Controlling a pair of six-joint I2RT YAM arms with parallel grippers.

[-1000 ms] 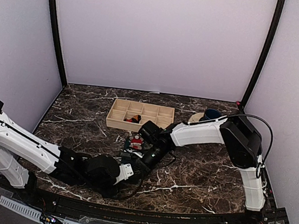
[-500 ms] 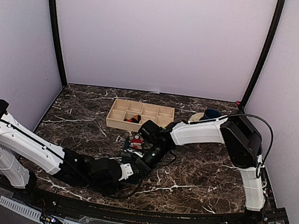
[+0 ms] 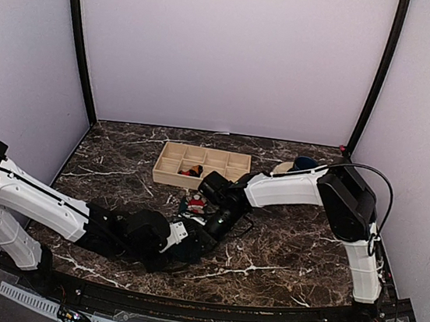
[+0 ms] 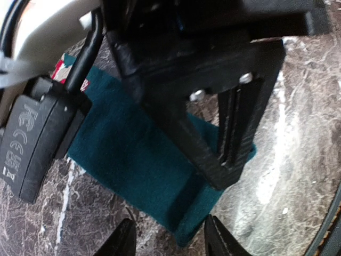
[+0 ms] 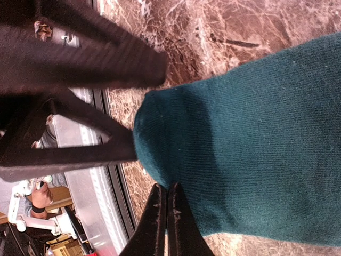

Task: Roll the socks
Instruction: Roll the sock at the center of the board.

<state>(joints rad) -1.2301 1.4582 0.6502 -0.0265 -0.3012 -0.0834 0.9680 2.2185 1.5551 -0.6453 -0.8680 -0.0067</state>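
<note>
Early stage of sock rolling. The teal sock lies flat and mostly unrolled on the table, just in front of the tray, with its Santa figure at the far end and its plain rounded end toward the arms. A small turned-up fold of fabric shows at that near end, so by these views the roll has just begun. The left pincer is spread, its fingertips straddling the near end of the sock, close to the edge but not closed on it. The right pincer is pressed together, its tips at the sock's edge beside the left one; whether it bears on the fabric or merely hangs above it cannot be told. The argyle sock sits in a near compartment of the tray, too small in view to say whether it is rolled. Judged from this layout, the pincers are placed to take up the near end. What is left is the grasp, the rest of the roll along the teal sock, and whatever the second sock requires.
</note>
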